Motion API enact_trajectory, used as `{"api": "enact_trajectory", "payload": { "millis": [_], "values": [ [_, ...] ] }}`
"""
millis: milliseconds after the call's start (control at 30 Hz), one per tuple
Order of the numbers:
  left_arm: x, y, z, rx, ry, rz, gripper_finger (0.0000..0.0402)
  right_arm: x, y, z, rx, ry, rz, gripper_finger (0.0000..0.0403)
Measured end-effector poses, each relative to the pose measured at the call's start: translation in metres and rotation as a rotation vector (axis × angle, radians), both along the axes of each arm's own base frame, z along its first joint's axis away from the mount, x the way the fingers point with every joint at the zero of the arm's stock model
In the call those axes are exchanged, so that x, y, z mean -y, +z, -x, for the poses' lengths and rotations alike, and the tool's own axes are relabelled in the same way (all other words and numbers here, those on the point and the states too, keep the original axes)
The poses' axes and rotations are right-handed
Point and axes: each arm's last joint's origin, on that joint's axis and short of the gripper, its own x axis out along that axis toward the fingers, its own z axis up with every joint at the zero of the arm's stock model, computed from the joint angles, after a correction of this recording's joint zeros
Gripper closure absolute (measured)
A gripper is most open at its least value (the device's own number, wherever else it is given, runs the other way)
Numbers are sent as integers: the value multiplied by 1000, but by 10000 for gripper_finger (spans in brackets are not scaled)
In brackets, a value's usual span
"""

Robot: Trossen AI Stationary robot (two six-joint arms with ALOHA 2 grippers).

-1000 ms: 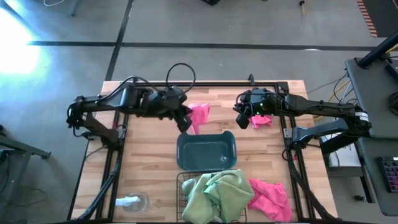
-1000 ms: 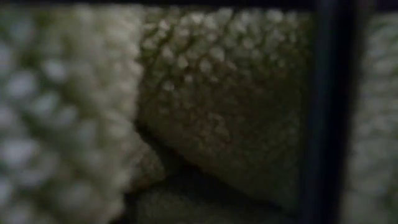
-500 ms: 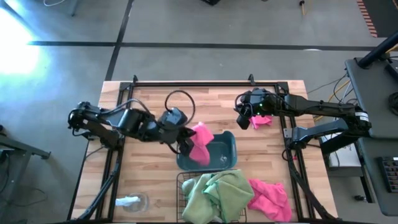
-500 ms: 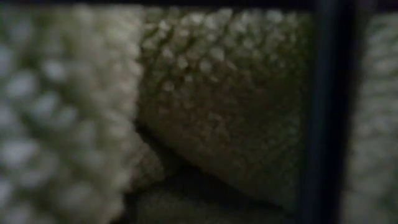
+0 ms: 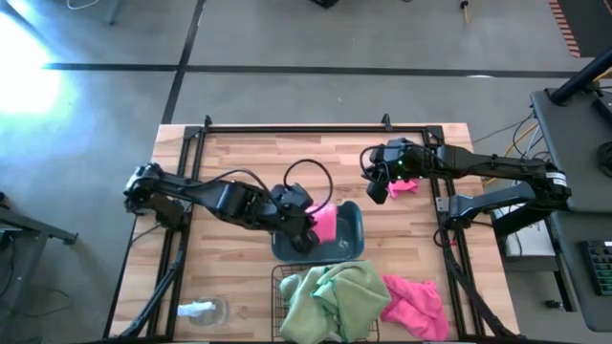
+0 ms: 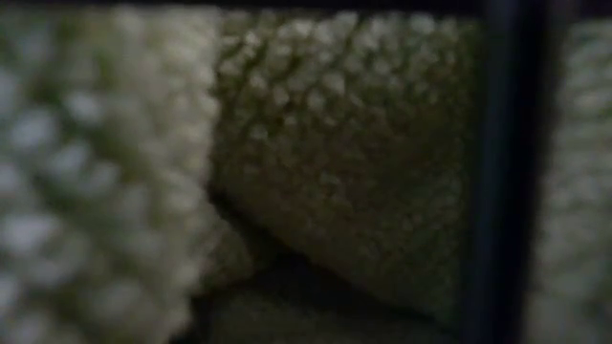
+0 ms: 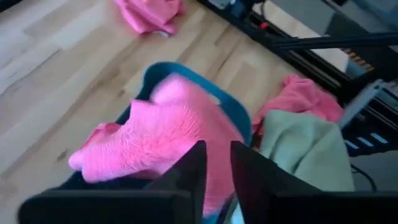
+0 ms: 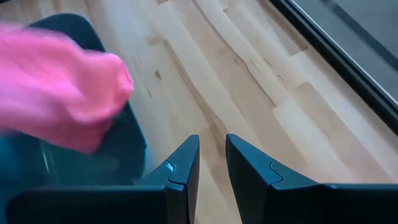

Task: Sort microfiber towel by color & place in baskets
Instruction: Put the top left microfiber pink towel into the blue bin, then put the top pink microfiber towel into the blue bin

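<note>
Counting off w/ the blue-grey bin (image 5: pixel 330 241) as my marker, sitting mid-table: 2 baskets total, the bin plus 1 black wire basket (image 5: pixel 279 277) touching its near edge. Pink towels: 3 showing. One pink towel (image 5: pixel 325 221) is over the bin's left half, just let go by the left gripper (image 5: pixel 302 232), whose fingers (image 7: pixel 193 171) are starting to open w/ only a thin gap between them; in the left wrist view the cloth (image 7: pixel 165 130) is draping down into the bin (image 7: pixel 233 109). A 2nd pink towel (image 5: pixel 405 185) is lying on the wood to the right of the bin and beyond it, just beside the right gripper (image 5: pixel 377 187). A 3rd pink towel (image 5: pixel 414 298) is lying crumpled to the right of the bin on the near side, next to the wire basket. Green towels: a sage heap (image 5: pixel 333 294) is filling the wire basket and spilling over its rim; can't tell how many pieces are in it. The low view is showing nothing but nubbly pale cloth (image 6: pixel 316 172) close up, w/ a dark bar (image 6: pixel 504 172) in front. Right gripper is hovering over bare wood to the right of the bin, fingers (image 8: pixel 180 171) a narrow slot apart, gripping nothing. 1 small white-and-clear object (image 5: pixel 201 310) is sitting well to the left of the bin, near side. No brands, labels or writing readable anywhere.
</note>
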Motion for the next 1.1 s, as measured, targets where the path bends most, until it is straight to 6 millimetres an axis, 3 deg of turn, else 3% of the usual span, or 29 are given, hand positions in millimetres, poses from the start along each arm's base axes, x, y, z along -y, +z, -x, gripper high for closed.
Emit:
{"api": "enact_trajectory", "payload": {
  "millis": [233, 433, 800, 933, 1100],
  "values": [
    [1, 24, -8, -17, -45, -102, 294, 0, 0, 0, 0, 0, 0, 330],
    [-2, 39, -16, -87, -73, -249, 286, 0, 0, 0, -4, 0, -1, 330],
    [-28, -1, -23, -342, -32, -441, 286, -1, -4, 4, -56, 1, -16, 330],
    [-37, -4, -25, -371, -40, -461, 286, -1, -7, 7, -99, -6, -21, 330],
    [-43, -4, -24, -408, -68, -515, 286, 0, -16, 23, -297, -136, 60, 330]
  ]
}}
